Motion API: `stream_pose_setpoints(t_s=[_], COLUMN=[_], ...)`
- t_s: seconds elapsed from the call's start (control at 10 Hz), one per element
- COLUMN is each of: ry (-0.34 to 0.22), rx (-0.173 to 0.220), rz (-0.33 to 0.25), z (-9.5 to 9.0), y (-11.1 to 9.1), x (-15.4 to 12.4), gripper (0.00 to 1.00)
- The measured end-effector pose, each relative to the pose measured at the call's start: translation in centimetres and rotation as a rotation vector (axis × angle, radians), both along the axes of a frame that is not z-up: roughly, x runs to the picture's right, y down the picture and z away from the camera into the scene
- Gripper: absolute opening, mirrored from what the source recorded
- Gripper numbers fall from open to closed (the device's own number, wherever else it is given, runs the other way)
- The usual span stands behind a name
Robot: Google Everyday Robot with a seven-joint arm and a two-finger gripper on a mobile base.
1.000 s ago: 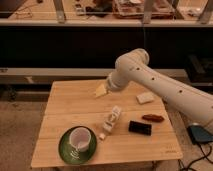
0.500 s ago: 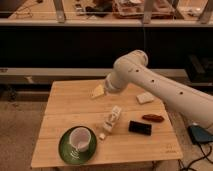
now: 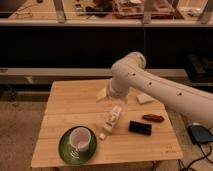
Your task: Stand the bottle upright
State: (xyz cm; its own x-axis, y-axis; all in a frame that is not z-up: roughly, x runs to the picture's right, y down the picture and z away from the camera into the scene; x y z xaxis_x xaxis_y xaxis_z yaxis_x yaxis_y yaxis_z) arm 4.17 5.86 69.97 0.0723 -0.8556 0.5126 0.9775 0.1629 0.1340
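Note:
The bottle (image 3: pixel 113 120) is a slim whitish plastic bottle lying on its side, diagonally, near the middle of the wooden table (image 3: pixel 65 107). My white arm (image 3: pixel 150 85) reaches in from the right and bends down over the table's far side. My gripper (image 3: pixel 103 94) shows as a pale cream tip sticking out to the left of the wrist. It is behind and a little left of the bottle, apart from it and holding nothing that I can see.
A white cup (image 3: pixel 79 137) stands on a green plate (image 3: pixel 65 150) at the front left. A small white block (image 3: pixel 102 136) lies just in front of the bottle. A black rectangle (image 3: pixel 140 128), a reddish-brown item (image 3: pixel 152 118) and a white pad (image 3: pixel 145 98) lie to the right.
The arm and gripper have shifted only slightly. The bottle and the other things on the table have not moved.

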Motion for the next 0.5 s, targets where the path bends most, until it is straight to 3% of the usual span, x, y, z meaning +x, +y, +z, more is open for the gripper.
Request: stream_pose_setpoints(t_s=[0.3,0.5], ry=[0.113,0.145], rx=[-0.107,-0.142], rz=[0.221,0.292], z=[-0.1,-0.2], y=[3.4,4.5], x=[0.2,-0.1], gripper=[0.80,0.80])
